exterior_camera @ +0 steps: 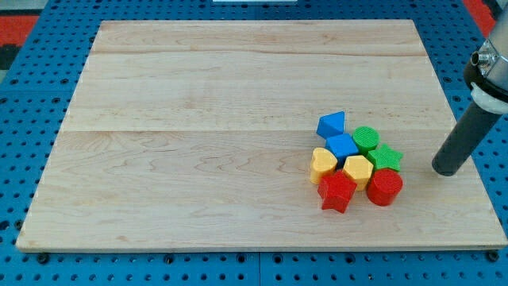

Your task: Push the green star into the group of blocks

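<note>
The green star (pixel 386 156) lies at the right edge of a tight cluster of blocks in the lower right of the wooden board (pixel 198 119). It touches the green cylinder (pixel 366 138) above it, the yellow block (pixel 358 168) to its left and the red cylinder (pixel 384 187) below it. The cluster also holds a blue triangular block (pixel 332 124), a blue block (pixel 342 145), a yellow heart (pixel 322 164) and a red star (pixel 336 191). My tip (pixel 445 168) stands to the right of the green star, a short gap away, not touching it.
The board lies on a blue pegboard surface (pixel 32 95). The arm's body (pixel 492 63) enters from the view's right edge. The board's right edge runs just right of my tip.
</note>
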`<action>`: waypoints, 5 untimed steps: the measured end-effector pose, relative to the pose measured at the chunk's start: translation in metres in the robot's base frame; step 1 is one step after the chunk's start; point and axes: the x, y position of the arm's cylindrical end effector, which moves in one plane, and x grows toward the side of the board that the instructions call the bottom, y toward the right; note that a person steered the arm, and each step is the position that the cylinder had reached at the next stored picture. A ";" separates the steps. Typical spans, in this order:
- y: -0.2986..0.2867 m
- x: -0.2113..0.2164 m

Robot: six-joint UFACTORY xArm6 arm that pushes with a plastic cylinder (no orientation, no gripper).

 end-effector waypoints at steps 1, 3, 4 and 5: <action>-0.001 0.000; -0.012 0.000; -0.042 0.000; -0.068 0.000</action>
